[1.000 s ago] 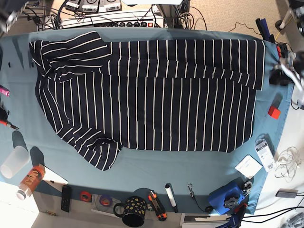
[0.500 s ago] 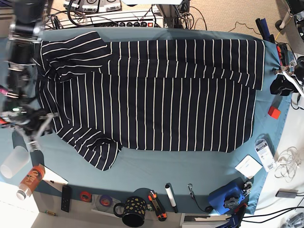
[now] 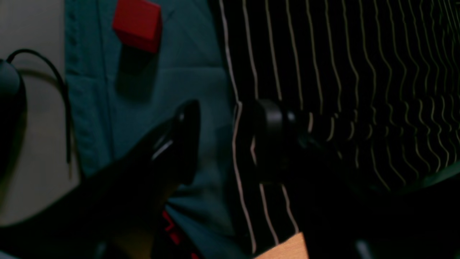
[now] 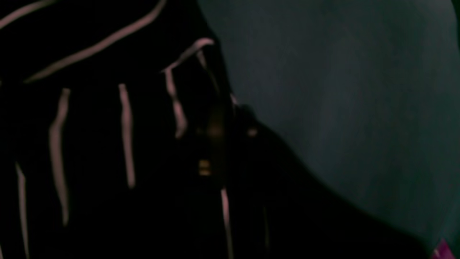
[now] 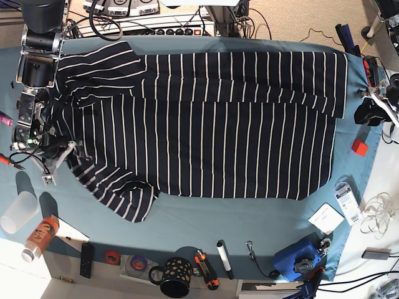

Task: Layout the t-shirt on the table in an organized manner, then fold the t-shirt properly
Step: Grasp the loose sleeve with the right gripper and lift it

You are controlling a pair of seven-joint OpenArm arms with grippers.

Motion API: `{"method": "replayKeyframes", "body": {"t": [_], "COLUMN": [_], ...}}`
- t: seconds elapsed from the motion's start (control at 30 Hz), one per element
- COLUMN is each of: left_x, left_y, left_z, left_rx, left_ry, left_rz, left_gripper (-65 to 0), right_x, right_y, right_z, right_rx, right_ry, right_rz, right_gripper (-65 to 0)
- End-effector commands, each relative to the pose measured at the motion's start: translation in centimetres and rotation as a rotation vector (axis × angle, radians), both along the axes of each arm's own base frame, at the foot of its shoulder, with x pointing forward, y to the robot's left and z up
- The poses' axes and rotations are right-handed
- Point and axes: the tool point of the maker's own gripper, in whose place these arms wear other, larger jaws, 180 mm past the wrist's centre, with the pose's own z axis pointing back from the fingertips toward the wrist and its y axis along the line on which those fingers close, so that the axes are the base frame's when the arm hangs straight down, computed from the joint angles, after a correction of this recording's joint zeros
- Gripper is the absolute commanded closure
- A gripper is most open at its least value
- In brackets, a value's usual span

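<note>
You have the dark navy soft t-shirt with thin white stripes point(image 5: 212, 124) spread nearly flat across the wide table under its teal-blue cloth point(image 5: 206, 218), its top band folded over and one short sleeve angled toward the near edge. Around it you can see a small red block point(image 5: 360, 147), a black mug with gold dots point(image 5: 173, 277) and a clear plastic cup point(image 5: 17, 212), with cables and a power strip beyond the far rim. Your left gripper point(image 3: 222, 140) stands with its jaws apart astride the shirt's hem, gripping nothing, while your right gripper point(image 5: 62, 156) sits at the shirt's edge by the sleeve, its fingers closing on the fabric.
</note>
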Motion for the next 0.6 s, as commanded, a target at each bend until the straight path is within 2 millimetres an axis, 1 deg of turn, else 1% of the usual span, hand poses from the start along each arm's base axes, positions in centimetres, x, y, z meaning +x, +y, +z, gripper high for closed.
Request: {"method": "replayKeyframes", "body": {"t": [0.0, 0.13, 0.23, 0.4, 0.57], "left_x": [0.8, 0.8, 0.8, 0.8, 0.9], "left_y": [0.4, 0.4, 0.4, 0.4, 0.4], "left_z": [1.5, 1.5, 1.5, 1.6, 1.7], "left_rx": [0.012, 0.012, 0.013, 0.011, 0.010], "left_ry": [-0.050, -0.049, -0.049, -0.054, -0.060], "left_rz": [-0.008, -0.008, -0.008, -0.006, -0.005], "left_gripper": [-25.6, -25.6, -25.6, -25.6, -25.6], "right_x": [-0.1, 0.3, -0.4, -3.0, -6.7], "right_y": [-0.9, -0.6, -0.8, -0.1, -0.3], "right_z": [1.0, 3.1, 4.7, 6.1, 6.6], "right_rx": [-0.043, -0.085, -0.126, -0.075, -0.051], "right_ry": [0.021, -0.002, 0.001, 0.021, 0.055], "right_rz": [0.003, 0.034, 0.052, 0.093, 0.125], "right_gripper": [0.0, 0.0, 0.0, 0.0, 0.0]}}
